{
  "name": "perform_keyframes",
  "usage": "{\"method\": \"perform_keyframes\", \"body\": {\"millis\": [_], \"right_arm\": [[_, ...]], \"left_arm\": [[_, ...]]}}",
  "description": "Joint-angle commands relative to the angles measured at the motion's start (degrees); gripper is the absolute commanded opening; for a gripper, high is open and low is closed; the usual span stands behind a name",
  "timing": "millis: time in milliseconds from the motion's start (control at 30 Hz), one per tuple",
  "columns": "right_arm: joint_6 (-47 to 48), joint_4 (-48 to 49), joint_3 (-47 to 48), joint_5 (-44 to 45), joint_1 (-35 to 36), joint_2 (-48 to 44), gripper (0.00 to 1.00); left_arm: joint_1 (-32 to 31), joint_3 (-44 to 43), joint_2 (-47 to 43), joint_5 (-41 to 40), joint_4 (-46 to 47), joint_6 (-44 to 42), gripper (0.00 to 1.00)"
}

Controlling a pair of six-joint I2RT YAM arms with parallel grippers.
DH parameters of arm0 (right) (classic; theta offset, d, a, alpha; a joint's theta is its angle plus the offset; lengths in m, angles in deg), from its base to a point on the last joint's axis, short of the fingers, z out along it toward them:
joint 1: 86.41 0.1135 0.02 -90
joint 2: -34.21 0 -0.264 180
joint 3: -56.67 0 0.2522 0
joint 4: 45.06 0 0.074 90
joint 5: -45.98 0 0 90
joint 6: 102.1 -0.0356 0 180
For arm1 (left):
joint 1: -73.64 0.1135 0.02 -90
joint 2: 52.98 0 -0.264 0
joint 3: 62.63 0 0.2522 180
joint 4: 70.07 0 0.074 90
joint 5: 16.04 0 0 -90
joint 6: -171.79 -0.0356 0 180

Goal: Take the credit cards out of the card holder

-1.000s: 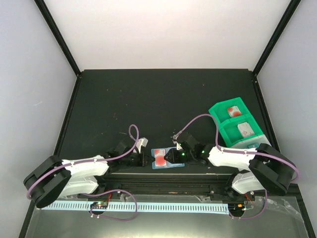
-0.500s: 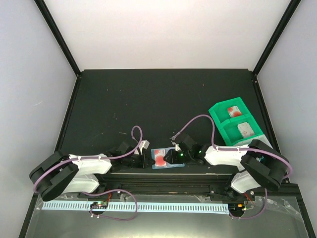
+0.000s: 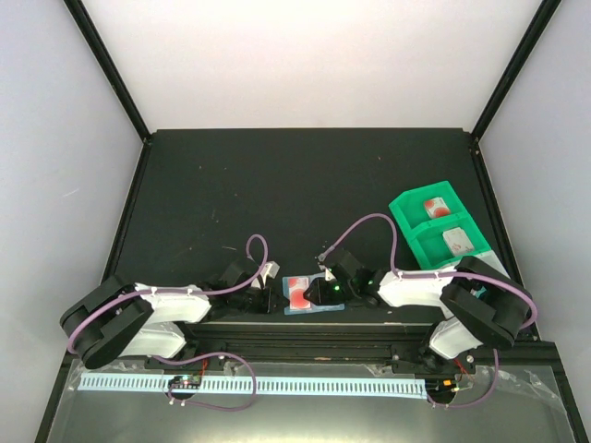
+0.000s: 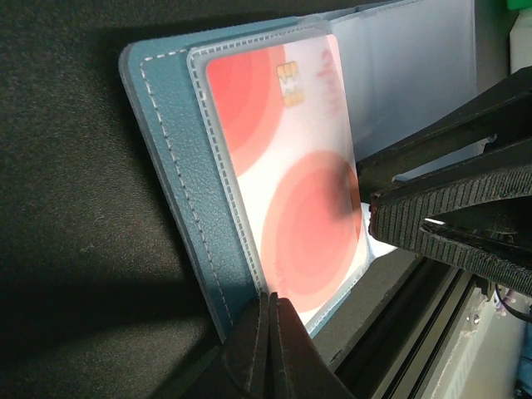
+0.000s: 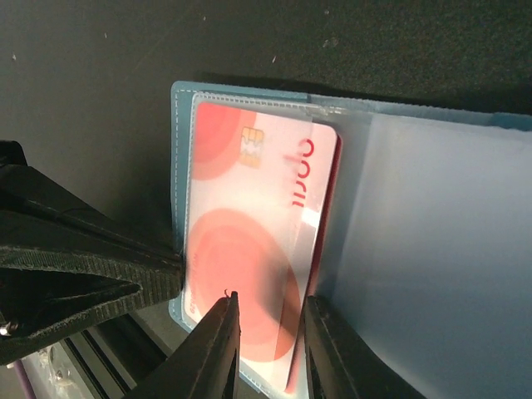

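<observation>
The light-blue card holder (image 3: 303, 295) lies open near the table's front edge, between the two grippers. A white card with red blotches (image 5: 249, 224) sits in its clear left pocket, its right edge sticking out past the sleeve; it also shows in the left wrist view (image 4: 291, 166). My left gripper (image 4: 269, 298) is shut, its tip resting on the holder's (image 4: 179, 191) outer edge. My right gripper (image 5: 270, 299) is open by a narrow gap, its fingers over the near end of the card. The holder's right panel (image 5: 432, 249) shows no card.
A green compartment tray (image 3: 417, 242) stands at the right, holding a white card with a red blotch (image 3: 432, 207) and a pale grey card (image 3: 457, 241). The table's front rail (image 3: 305, 325) runs just below the holder.
Both arms have shifted slightly towards the holder. The holder and its card have not moved.
</observation>
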Motion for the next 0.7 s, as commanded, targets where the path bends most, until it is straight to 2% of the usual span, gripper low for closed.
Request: {"method": "perform_keyframes", "body": {"millis": [0,367,667], "right_arm": [[-0.55,1.85,0.41,0.45,0.45,1.06,0.23],[-1.74,0.17,-0.29,3.66,0.42,-1.40,0.24],[-2.46,1.94,-0.44,2.71,0.41,0.19,0.25]], "left_arm": [[0.32,-1.10,0.45,-1.53,0.09,-0.45,0.02],[0.24,-0.96,1.18,-1.59,0.00,-0.13,0.02],[0.15,-0.64,1.45,-1.36,1.21,0.55,0.02]]}}
